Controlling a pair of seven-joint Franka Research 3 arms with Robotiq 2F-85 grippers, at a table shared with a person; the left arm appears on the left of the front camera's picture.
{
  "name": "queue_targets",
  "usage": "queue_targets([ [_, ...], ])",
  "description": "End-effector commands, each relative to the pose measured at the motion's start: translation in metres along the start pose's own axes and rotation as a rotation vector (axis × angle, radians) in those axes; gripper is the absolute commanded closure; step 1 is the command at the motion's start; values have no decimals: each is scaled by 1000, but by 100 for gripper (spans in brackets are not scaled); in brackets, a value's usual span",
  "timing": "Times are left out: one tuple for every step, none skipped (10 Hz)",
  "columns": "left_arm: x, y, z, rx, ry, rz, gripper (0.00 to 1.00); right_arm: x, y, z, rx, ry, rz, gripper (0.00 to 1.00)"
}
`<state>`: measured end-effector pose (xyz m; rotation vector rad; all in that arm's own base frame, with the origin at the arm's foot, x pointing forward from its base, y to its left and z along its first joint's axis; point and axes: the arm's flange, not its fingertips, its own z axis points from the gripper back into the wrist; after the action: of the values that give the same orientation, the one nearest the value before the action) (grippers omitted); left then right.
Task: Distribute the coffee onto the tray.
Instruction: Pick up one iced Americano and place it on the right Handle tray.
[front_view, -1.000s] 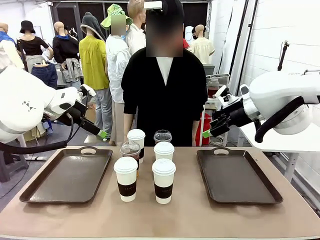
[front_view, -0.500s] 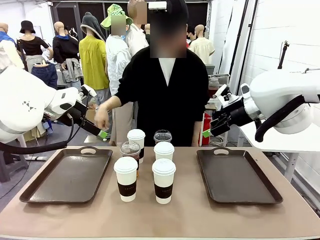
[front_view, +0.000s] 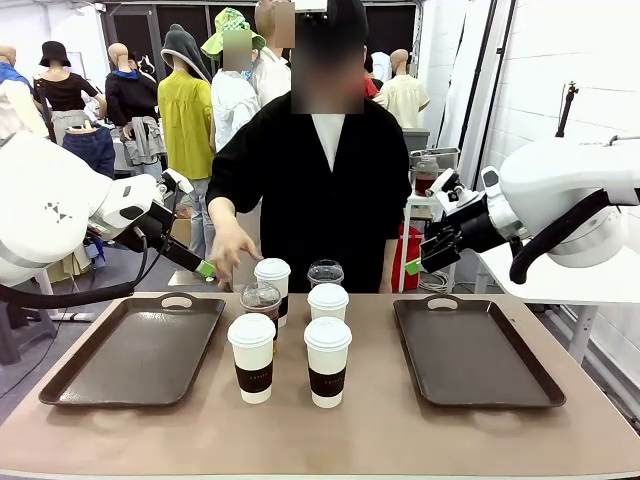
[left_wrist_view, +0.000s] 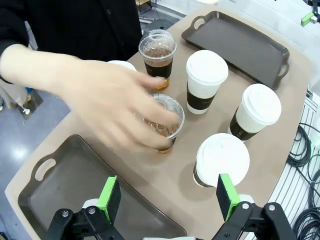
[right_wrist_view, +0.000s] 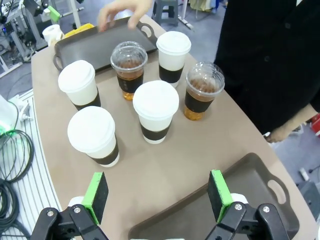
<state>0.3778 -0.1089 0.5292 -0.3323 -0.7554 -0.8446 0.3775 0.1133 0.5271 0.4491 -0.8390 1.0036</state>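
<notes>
front view: all six coffees stand bunched in the middle of the tan table (front_view: 380, 430), between the dark brown rectangular left tray (front_view: 130, 355) and the dark brown rectangular right tray (front_view: 470, 355). none sits on a tray. the four white paper cups with white lids and dark brown sleeves (front_view: 251, 360) (front_view: 327, 365) (front_view: 328, 302) (front_view: 272, 275) and the two clear plastic dome-lidded cups of brown iced coffee (front_view: 260, 298) (front_view: 325, 272) are all upright, long axis vertical, lids up.

left gripper (left_wrist_view: 168, 194) has its green pads spread wide with nothing between them, touching nothing. it hangs in the air near the far right corner of the left tray. right gripper (right_wrist_view: 157, 190) is the same deal: pads wide apart, empty, up near the far left corner of the right tray.

the person's hand (front_view: 232, 262) reaches in over the far left side of the bunch. in the left wrist view it's motion-blurred and covers most of one white cup and part of a clear cup. can't tell if it actually touches either. from the front, the left clear cup is half hidden behind the near left white cup, and the far clear cup's bottom is behind another white one. sleeve print is too small to read. both trays get cut off in the wrist views.
</notes>
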Motion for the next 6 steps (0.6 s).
queue_targets([
  [-2,1,1,-13,-1,3,0,-3,-2,-3,17,-18,14,0],
  [-2,1,1,-13,-1,3,0,-3,-2,-3,17,-18,14,0],
  [-2,1,1,-13,-1,3,0,-3,-2,-3,17,-18,14,0],
  [-2,1,1,-13,-1,3,0,-3,-2,-3,17,-18,14,0],
  [-2,1,1,-13,-1,3,0,-3,-2,-3,17,-18,14,0],
  [-2,1,1,-13,-1,3,0,-3,-2,-3,17,-18,14,0],
])
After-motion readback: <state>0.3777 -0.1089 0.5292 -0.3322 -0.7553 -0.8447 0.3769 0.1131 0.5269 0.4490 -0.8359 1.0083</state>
